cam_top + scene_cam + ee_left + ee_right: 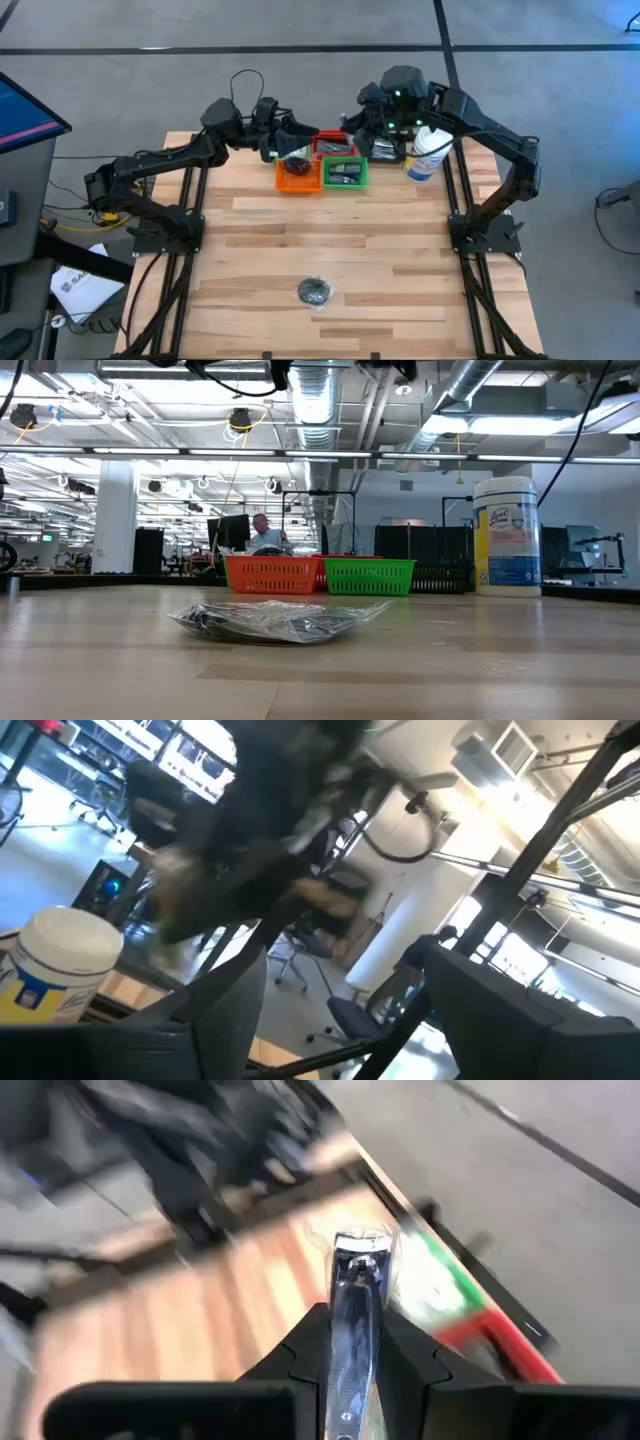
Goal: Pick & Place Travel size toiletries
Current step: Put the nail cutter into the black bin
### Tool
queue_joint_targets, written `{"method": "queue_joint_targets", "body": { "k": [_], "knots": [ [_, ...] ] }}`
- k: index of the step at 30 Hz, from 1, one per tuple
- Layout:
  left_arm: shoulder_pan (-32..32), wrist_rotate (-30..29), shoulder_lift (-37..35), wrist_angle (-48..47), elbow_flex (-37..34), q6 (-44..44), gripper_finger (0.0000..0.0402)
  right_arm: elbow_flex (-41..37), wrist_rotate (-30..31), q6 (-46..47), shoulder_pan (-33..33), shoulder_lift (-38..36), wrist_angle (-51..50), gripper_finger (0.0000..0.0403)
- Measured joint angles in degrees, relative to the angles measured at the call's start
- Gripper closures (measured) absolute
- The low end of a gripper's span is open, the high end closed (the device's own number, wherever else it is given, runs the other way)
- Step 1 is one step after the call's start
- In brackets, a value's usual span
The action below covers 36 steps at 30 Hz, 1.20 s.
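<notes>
Silvery nail clipper (352, 1315) clenched in right gripper (352, 1380) near green tray (345, 174). Left gripper (292, 145) released over orange tray (298, 183). Bagged black item (314, 291) left at 6 o'clock on tabletop (400, 260).

You have one orange tray (297, 178), two green trays (345, 175), one red tray (330, 146), one white canister (427, 156), and one plastic-wrapped black piece (313, 292) alone on the surface (400, 250).
</notes>
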Motion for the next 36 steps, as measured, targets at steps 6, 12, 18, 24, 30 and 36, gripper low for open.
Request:
{"method": "queue_joint_targets", "body": {
  "k": [6,12,18,24,30,36],
  "knots": [
    [-0.4,0.1,-0.1,-1.0,0.0,0.0,0.0151,0.0,2.3,-12.4,-6.1,2.4,-12.5,0.0355],
    [-0.4,-1.1,-0.1,-1.0,0.0,0.0,0.0165,-0.6,2.3,-24.2,-11.7,6.0,-15.6,0.0355],
    [-0.4,-5.9,-0.1,-1.0,0.0,0.0,0.0175,-6.0,2.3,-33.1,-16.7,10.2,-12.5,0.0354],
    [-0.4,-11.4,-0.1,-1.0,0.0,0.0,0.0180,-14.1,3.0,-44.5,-22.6,12.8,-9.1,0.0354],
    [-1.2,-14.4,-0.1,-1.0,0.0,1.2,0.0180,-23.2,3.8,-47.6,-28.0,14.5,-3.6,0.0354],
    [-1.0,-14.6,0.1,-1.1,0.0,1.4,0.0180,-31.6,3.9,-52.9,-30.1,14.3,4.7,0.0354]
  ]
}}
